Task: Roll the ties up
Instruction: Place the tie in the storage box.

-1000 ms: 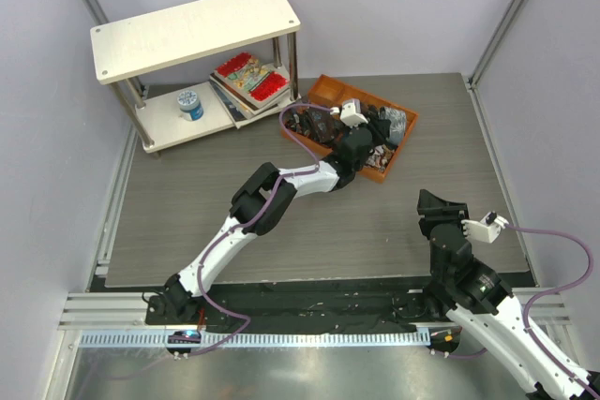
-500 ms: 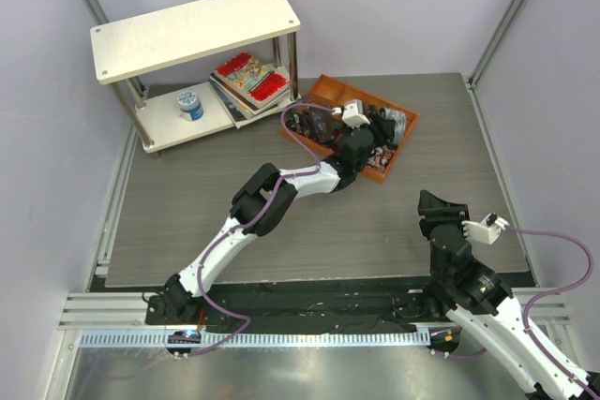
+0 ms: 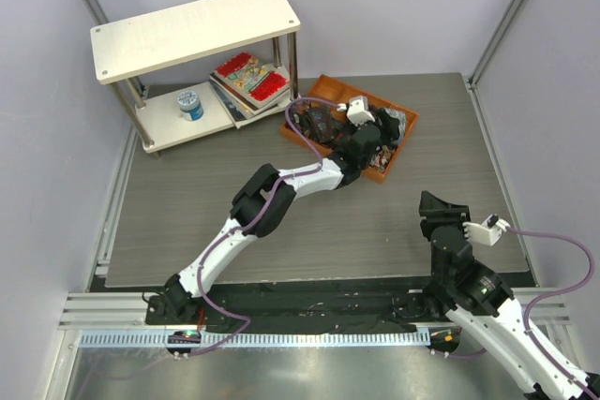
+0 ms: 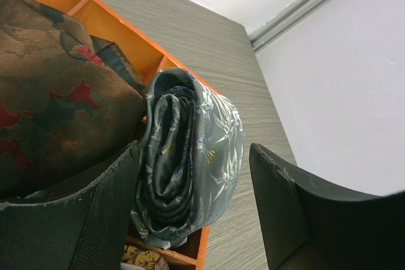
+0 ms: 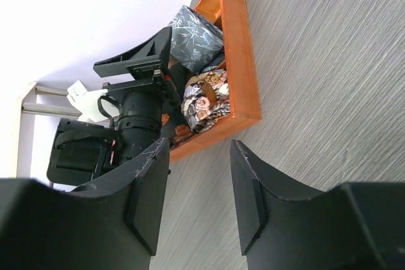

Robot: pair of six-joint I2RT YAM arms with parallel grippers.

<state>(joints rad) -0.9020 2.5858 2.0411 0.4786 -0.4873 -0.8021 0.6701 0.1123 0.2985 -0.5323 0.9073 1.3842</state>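
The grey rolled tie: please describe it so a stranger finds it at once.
Find the orange tray right of the shelf. The tie sits rolled in its right end. Neighbouring ties are dark with red or orange prints; only this one is grey-blue with pale leaves.

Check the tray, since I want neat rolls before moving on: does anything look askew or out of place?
The grey-blue rolled tie in the end compartment of the orange tray looks loosely wound, its layers gaping, but it sits inside the tray's rim. Nothing looks spilled or damaged.
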